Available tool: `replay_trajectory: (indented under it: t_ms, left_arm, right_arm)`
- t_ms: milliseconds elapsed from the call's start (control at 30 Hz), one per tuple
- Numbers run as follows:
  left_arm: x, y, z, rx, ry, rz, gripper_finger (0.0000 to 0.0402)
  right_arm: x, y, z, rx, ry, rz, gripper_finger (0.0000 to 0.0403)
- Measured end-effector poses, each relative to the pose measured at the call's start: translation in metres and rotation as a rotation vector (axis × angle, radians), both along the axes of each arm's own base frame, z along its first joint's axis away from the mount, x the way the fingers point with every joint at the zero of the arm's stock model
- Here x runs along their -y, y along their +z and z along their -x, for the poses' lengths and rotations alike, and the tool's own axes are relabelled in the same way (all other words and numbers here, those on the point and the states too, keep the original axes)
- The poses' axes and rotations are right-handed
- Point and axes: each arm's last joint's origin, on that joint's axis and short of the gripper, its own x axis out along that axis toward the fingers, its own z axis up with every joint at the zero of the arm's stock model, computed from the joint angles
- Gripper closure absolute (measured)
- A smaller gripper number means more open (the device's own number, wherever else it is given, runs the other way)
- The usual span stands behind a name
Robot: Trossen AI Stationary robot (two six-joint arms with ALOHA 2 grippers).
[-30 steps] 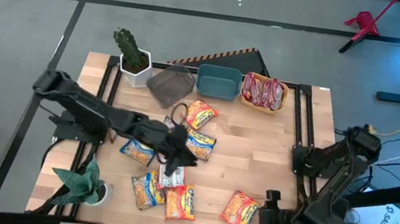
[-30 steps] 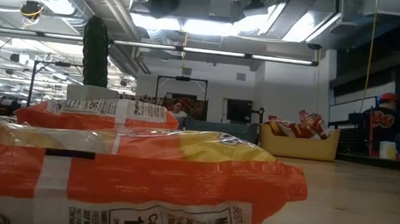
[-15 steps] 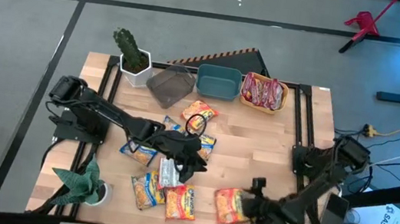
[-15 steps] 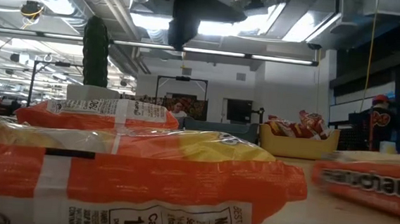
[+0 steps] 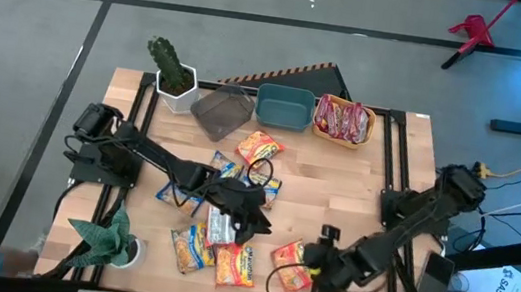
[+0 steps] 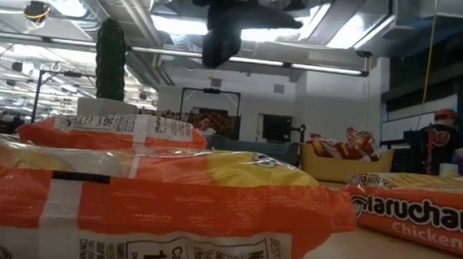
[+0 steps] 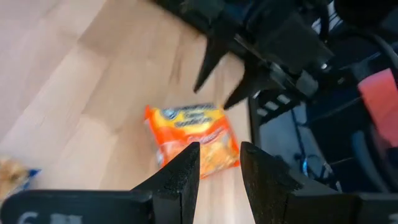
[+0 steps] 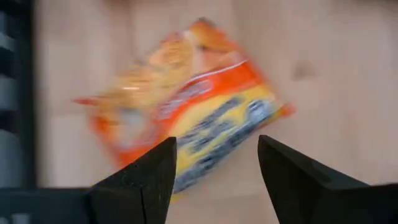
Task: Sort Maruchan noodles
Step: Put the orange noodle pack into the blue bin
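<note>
The low view reads "aruchan" and "Chicken" on an orange packet (image 6: pixel 421 216) lying flat on the table (image 5: pixel 334 201) near the front edge, just under the released right tool (image 5: pixel 311 264), while the left tool (image 5: pixel 248 223), empty with fingers apart, hangs over crinkly orange and blue packets (image 5: pixel 215 226) mid-table, the yellow bin (image 5: pixel 344 120) holding red ones.

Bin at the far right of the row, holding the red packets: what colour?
Yellow bin; clearest in the low view, with red packets inside.

Printed "aruchan" and, below it, "Chicken Fl" on the orange packet (image 6: pixel 422 212) right of the yellow bin (image 6: pixel 345 164). Partly legible digits "19" on the white label of the nearest packet (image 6: pixel 145 201).
</note>
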Motion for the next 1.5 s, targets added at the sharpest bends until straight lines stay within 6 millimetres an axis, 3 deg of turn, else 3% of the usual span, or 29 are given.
replay_trajectory:
  t_ms: [167, 333, 433, 633, 867, 1067, 1233, 1400, 1500]
  left_arm:
    - [0.006, -0.006, -0.005, 0.013, 0.02, 0.042, 0.0292]
    - [0.014, -0.026, -0.009, -0.034, 0.004, 0.065, 0.0292]
    - [0.015, -0.033, -0.014, -0.026, 0.014, 0.096, 0.0292]
    - [0.012, -0.042, -0.019, -0.035, 0.046, 0.124, 0.0292]
    - [0.003, -0.042, -0.021, -0.039, 0.057, 0.131, 0.0292]
    - [-0.005, -0.041, -0.022, -0.062, 0.012, 0.191, 0.0292]
    - [-0.017, -0.049, -0.021, -0.157, 0.036, 0.194, 0.0292]
    - [-0.027, -0.052, -0.021, -0.183, 0.056, 0.164, 0.0292]
    - [-0.028, -0.054, -0.02, -0.199, 0.053, 0.14, 0.0292]
  right_arm:
    - [-0.037, 0.009, 0.014, 0.147, -0.301, -0.277, 0.0189]
    - [-0.055, -0.002, 0.032, 0.285, -0.488, -0.298, 0.0189]
    - [-0.06, -0.012, 0.041, 0.23, -0.513, -0.294, 0.0189]
    - [-0.073, -0.032, 0.036, 0.167, -0.498, -0.334, 0.0189]
    - [-0.056, -0.056, 0.01, 0.131, -0.582, -0.249, 0.0189]
    - [-0.015, -0.067, -0.018, 0.101, -0.674, -0.062, 0.0189]
    - [0.007, -0.051, -0.034, 0.141, -0.643, -0.019, 0.0189]
    - [0.006, -0.03, -0.027, 0.196, -0.631, -0.058, 0.0189]
    - [0.002, -0.03, -0.022, 0.244, -0.735, -0.108, 0.0189]
